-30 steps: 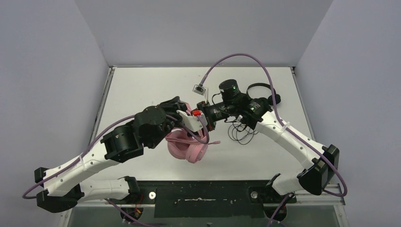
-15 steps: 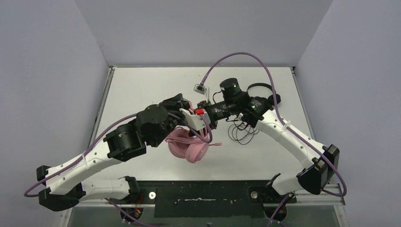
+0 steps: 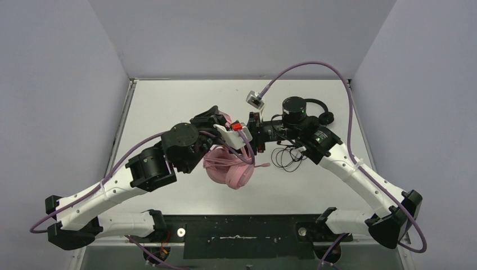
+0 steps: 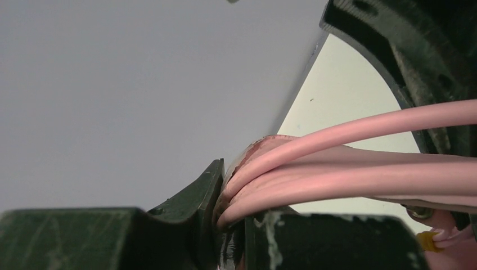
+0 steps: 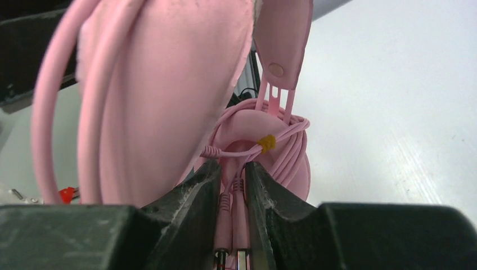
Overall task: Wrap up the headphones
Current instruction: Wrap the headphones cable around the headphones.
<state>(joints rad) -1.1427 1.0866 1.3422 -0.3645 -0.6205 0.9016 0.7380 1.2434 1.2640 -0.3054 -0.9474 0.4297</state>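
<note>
The pink headphones (image 3: 229, 169) hang just above the table's middle, their long pink cable (image 4: 349, 147) wound around the ear cups. My left gripper (image 3: 219, 119) is shut on the headband and its two frame tubes. My right gripper (image 3: 254, 140) faces it from the right, jaws pressed on the cable's two pink plugs (image 5: 233, 216). In the right wrist view the pink headband fills the left, and a yellow tie (image 5: 267, 142) binds the coil. The black headphones (image 3: 318, 107) lie behind the right arm, their thin cable (image 3: 288, 158) loose on the table.
Grey walls close the table (image 3: 169, 107) on the left, back and right. A purple wrist cable (image 3: 315, 64) arcs over the right arm. Both arms crowd the middle of the table.
The right arm has swung right and its wrist has turned, jaws opening briefly and closing again on the plugs. The pink headphones shifted slightly right. The left grip is unchanged.
</note>
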